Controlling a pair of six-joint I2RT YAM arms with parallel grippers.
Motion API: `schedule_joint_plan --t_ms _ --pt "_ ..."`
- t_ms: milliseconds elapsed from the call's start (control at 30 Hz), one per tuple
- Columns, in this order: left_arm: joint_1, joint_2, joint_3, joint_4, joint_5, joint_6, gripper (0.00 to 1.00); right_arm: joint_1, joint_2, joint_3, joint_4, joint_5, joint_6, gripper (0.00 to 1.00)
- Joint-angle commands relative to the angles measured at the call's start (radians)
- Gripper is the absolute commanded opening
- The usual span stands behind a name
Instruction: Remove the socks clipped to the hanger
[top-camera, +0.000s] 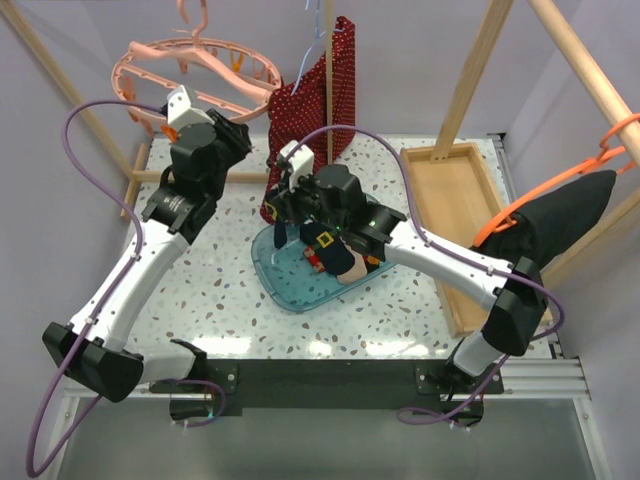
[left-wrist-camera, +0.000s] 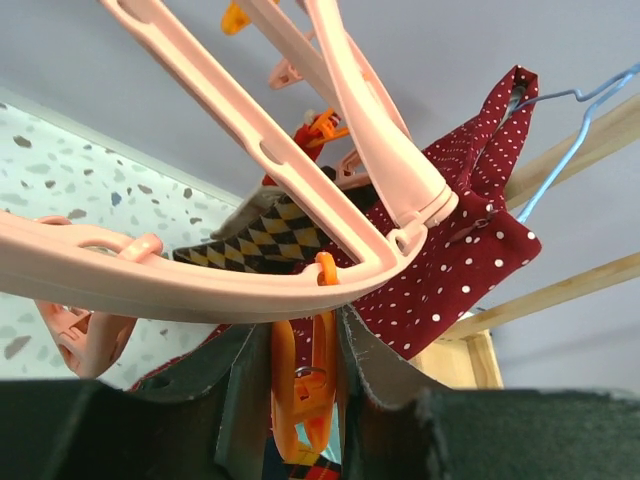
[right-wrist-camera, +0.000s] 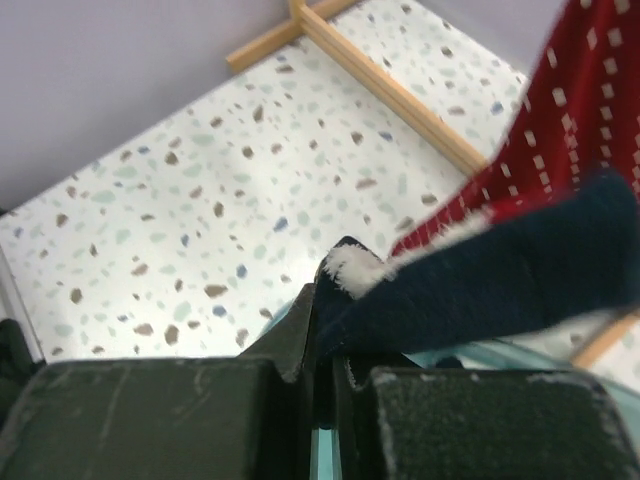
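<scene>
**Left gripper (left-wrist-camera: 300, 345) on a small orange plastic clip (left-wrist-camera: 300, 400)**

Its jaws squeeze that clip, which hangs under the round salmon-pink plastic ring hanger (left-wrist-camera: 200, 290). A dark argyle sock (left-wrist-camera: 268, 235) hangs behind the ring. The right gripper (right-wrist-camera: 328, 295) has its jaws together on a navy white-cuffed sock (right-wrist-camera: 480, 280). Other socks (top-camera: 335, 262) lie in the translucent teal tray (top-camera: 272, 272).

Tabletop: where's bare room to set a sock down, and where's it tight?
Free: terrazzo between the left arm and the blue tray; the bare floor of the wooden tray, right. Tight: centre, where the right pincer pinches a navy sock at the blue tray's far edge, socks inside it, the red dotted garment hanging just behind.
</scene>
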Motion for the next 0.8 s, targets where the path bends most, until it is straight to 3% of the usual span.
schedule_joint_plan --t_ms 0,233,467,567,667,733,767 --pt "-0.001 -0.061 0.002 0.071 -0.051 0.121 0.0 0.002 -0.094 -0.092 -0.011 0.087 -0.026 0.0" --pt "0.016 -0.081 0.014 0.046 -0.152 0.234 0.0 -0.01 -0.126 -0.175 -0.081 0.213 -0.026 0.0" --pt "0.179 -0.086 0.057 -0.044 -0.113 0.283 0.0 -0.038 -0.101 -0.23 -0.12 0.246 0.001 0.04" --pt "0.208 -0.104 0.051 -0.06 -0.117 0.301 0.0 -0.039 -0.078 -0.209 -0.143 0.243 -0.009 0.21" --pt "0.213 -0.133 0.042 -0.063 -0.097 0.303 0.0 -0.039 -0.045 -0.15 -0.17 0.229 -0.026 0.45" --pt "0.213 -0.144 0.043 -0.072 -0.079 0.303 0.0 -0.036 -0.026 -0.103 -0.202 0.192 -0.043 0.52" --pt "0.213 -0.155 0.043 -0.081 -0.074 0.303 0.0 -0.029 -0.005 -0.052 -0.213 0.174 -0.049 0.64"
